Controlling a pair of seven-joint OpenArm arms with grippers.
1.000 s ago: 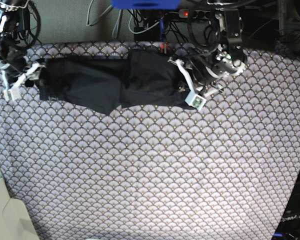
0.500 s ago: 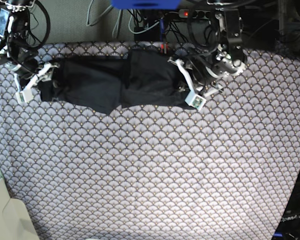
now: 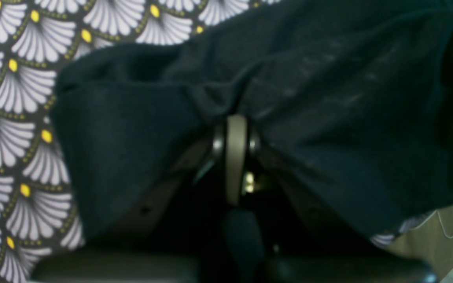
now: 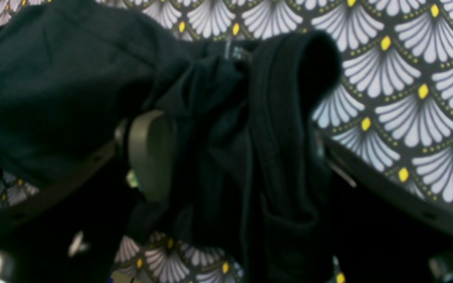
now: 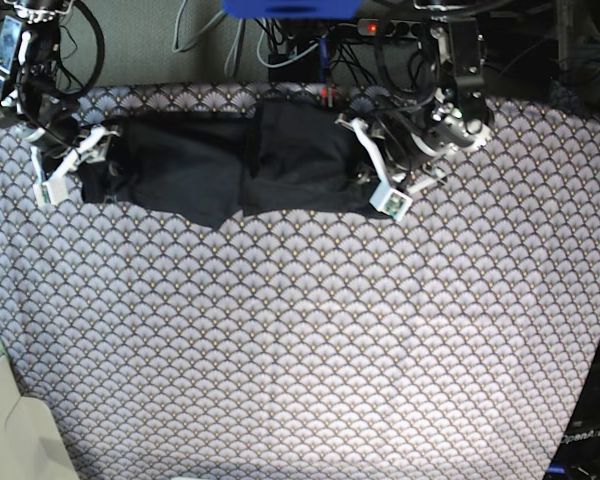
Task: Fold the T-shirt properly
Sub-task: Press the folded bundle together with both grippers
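Note:
The black T-shirt lies as a long, crumpled band across the far part of the table. My left gripper, on the right of the base view, is shut on the shirt's right end. The left wrist view shows its fingers pinched together with the cloth draped over them. My right gripper, on the left of the base view, is open at the shirt's left end. In the right wrist view a thick bunch of cloth sits between its fingers.
The grey scallop-print tablecloth covers the table. Cables and a power strip lie beyond the far edge, beside a blue object. A pale beige surface sits at the front left corner.
My right gripper has moved inward, to the right in the base view, over the shirt's left end. The left arm has not moved.

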